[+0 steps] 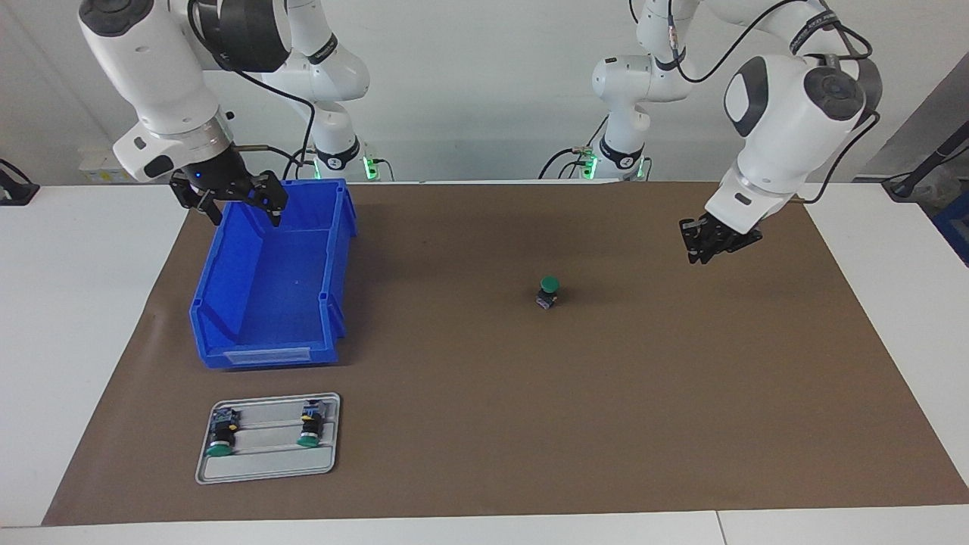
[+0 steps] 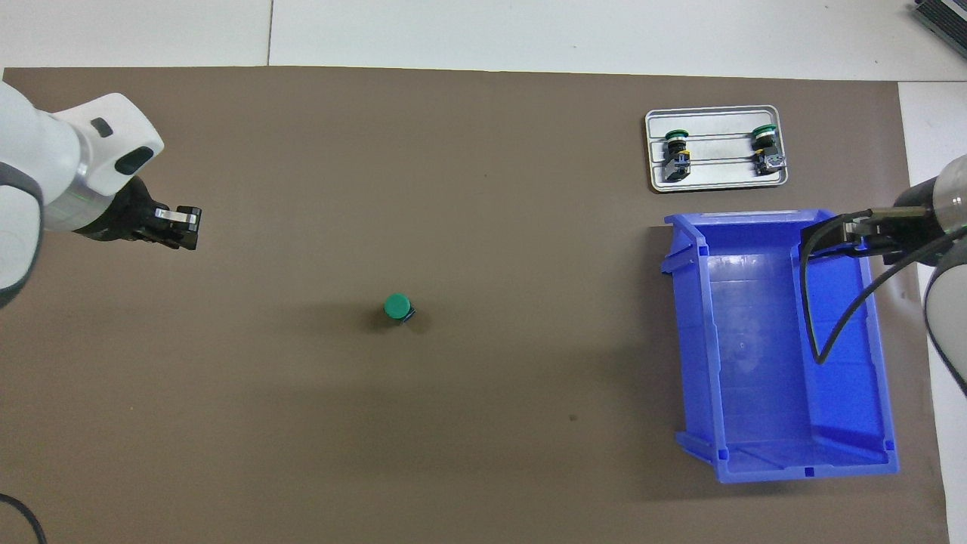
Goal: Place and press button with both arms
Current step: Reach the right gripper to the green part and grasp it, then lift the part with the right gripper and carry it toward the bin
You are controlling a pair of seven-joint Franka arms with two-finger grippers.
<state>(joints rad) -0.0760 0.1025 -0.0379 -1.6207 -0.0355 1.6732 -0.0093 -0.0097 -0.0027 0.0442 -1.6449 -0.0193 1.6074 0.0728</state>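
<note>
The button (image 1: 548,292) stands upright on the brown mat (image 1: 484,424), green cap up, near the middle of the table and well apart from both grippers. The left gripper (image 1: 708,246) hangs over bare mat toward the left arm's end; its fingers are apart, though how far cannot be told. The right gripper (image 1: 242,208) hangs with fingers spread apart and empty over the blue bin (image 1: 227,303), and two more buttons (image 1: 222,435) lie on the grey tray (image 1: 265,465) farther from the robots than the bin.

No readable text, labels or signs anywhere.
</note>
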